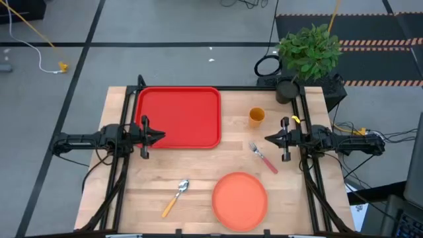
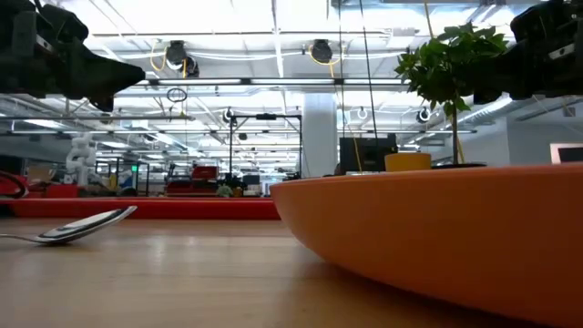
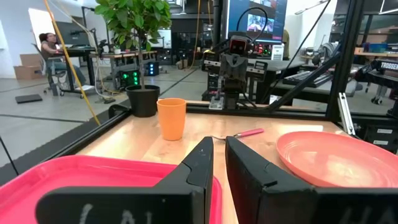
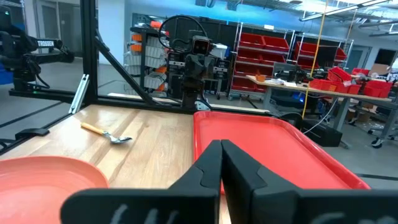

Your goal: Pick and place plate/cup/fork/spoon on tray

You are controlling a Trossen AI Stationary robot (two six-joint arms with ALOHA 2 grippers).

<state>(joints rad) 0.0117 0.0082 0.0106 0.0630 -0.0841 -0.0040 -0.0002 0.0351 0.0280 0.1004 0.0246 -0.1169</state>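
The red tray [image 1: 178, 118] lies at the far left of the table. The yellow-orange cup [image 1: 256, 116] stands upright to its right. The pink-handled fork [image 1: 263, 157] lies flat nearer the right side. The salmon plate [image 1: 239, 200] lies at the near edge. The orange-handled spoon [image 1: 176, 197] lies to its left, bowl up. My left gripper [image 1: 162, 137] hovers over the tray's near left part, shut and empty, and also shows in its wrist view [image 3: 219, 142]. My right gripper [image 1: 268, 138] hovers beside the fork, shut and empty, and also shows in its wrist view [image 4: 221, 144].
A dark pot with a green plant [image 1: 285, 89] stands at the table's far right corner, behind the cup. Black frame rails [image 1: 125, 165] run along the table's left and right sides. Bare wood shows between the tray, spoon and plate.
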